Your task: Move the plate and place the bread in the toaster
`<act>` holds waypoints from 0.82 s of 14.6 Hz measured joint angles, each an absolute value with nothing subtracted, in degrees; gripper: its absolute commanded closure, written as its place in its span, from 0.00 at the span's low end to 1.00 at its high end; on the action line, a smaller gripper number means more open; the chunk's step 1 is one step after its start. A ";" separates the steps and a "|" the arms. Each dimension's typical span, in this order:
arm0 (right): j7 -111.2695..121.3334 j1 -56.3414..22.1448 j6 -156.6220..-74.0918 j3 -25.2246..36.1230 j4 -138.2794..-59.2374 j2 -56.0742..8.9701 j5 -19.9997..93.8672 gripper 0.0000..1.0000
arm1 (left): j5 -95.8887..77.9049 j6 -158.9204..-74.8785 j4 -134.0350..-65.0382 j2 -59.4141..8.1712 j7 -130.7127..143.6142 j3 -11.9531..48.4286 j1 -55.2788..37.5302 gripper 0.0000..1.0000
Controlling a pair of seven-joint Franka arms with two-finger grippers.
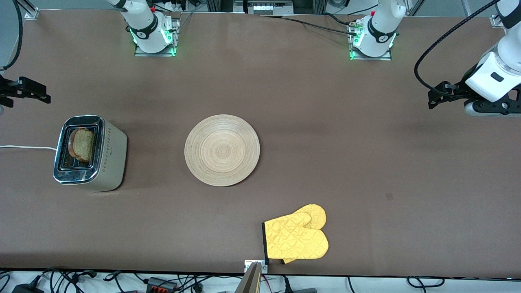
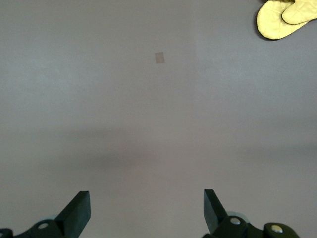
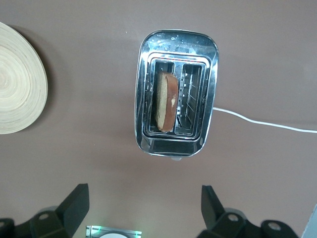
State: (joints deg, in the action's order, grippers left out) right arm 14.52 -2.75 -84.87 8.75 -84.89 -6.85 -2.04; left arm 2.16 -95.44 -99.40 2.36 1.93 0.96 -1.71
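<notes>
Both end effectors (image 2: 143, 213) (image 3: 143, 210) open; bread (image 1: 83, 145) in toaster (image 1: 90, 152).

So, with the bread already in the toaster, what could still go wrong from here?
1. The bread leans in one slot of the toaster and sticks up above the chrome top, so it may not be fully seated.
2. The right gripper, fingers open, is over the toaster; a low move could bump the bread or snag the white cord.
3. The left gripper, also open, is over bare table toward the left arm's end, away from the plate.
</notes>
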 measured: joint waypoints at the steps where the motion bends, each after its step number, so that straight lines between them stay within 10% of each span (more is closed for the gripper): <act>1: 14.52 -2.75 -85.01 8.75 -84.83 -7.07 -2.04 0.00 | 2.16 -95.44 -99.39 2.36 1.93 0.96 -1.72 0.00; 12: 13.79 -0.98 -85.30 9.10 -84.58 -7.67 -0.06 0.00 | 2.16 -95.43 -99.40 2.36 1.93 0.96 -1.68 0.00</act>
